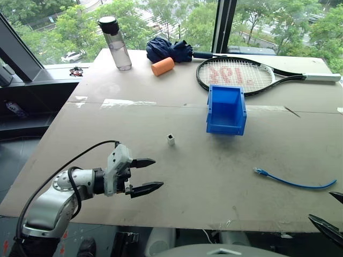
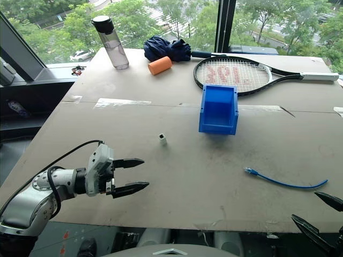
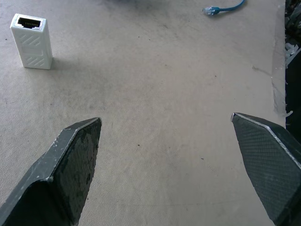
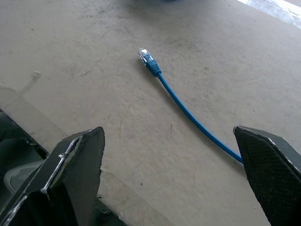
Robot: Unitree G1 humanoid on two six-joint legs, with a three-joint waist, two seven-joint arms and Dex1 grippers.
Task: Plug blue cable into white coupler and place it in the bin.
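Bright blue, the thin cable (image 1: 295,182) lies loose on your tan board bench (image 1: 214,176) at its right near edge, clear plug pointing left. Your right tool (image 1: 331,213) hovers just beside its far end with its fingers spread wide, holding nothing. Your left tool (image 1: 147,175) hangs over the bench's left near part, also spread wide and empty. The tiny white boxy coupler (image 1: 171,139) stands upright, socket up, between them. The bright blue plastic bin (image 1: 226,110) sits farther back, apart from both.
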